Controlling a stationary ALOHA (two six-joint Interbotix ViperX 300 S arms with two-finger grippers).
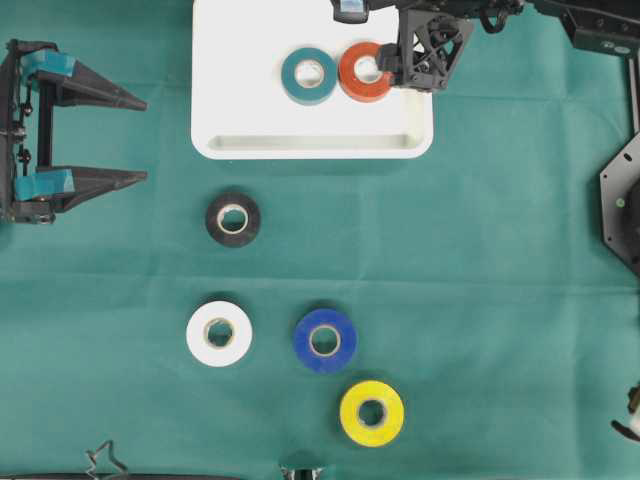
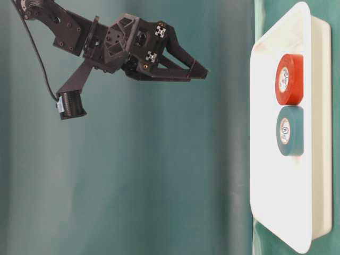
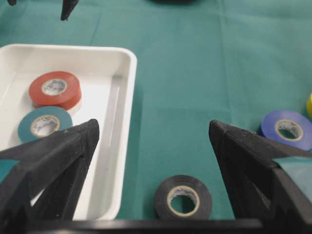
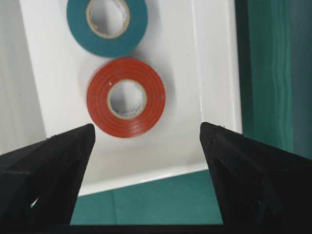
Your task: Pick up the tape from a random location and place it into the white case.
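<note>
Hovering above the white case (image 1: 312, 146), the right gripper (image 4: 146, 146) has its jaws spread wide with nothing between them. Directly below the gap, inside the case, lies the red tape (image 4: 126, 98), flat on its side and free of either jaw; in the table-level view the gripper hangs well clear of it. That gap suggests the roll is still to be picked up, with the gripper on its way down to it. Just beyond the red tape, touching or nearly touching it, lies the teal tape (image 4: 107, 24), also flat in the case.

Off at the side of the table, the left gripper (image 1: 140, 140) rests with its jaws just as wide and empty, apparently parked out of the way. Just ahead of its jaws, on the green cloth (image 1: 480, 300), sits the black tape (image 3: 183, 197), near the case's rim. Farther out on the cloth lie the blue tape (image 1: 324, 340), the white tape (image 1: 219, 333) and the yellow tape (image 1: 372, 412), all flat, apart from one another, and waiting outside the case.
</note>
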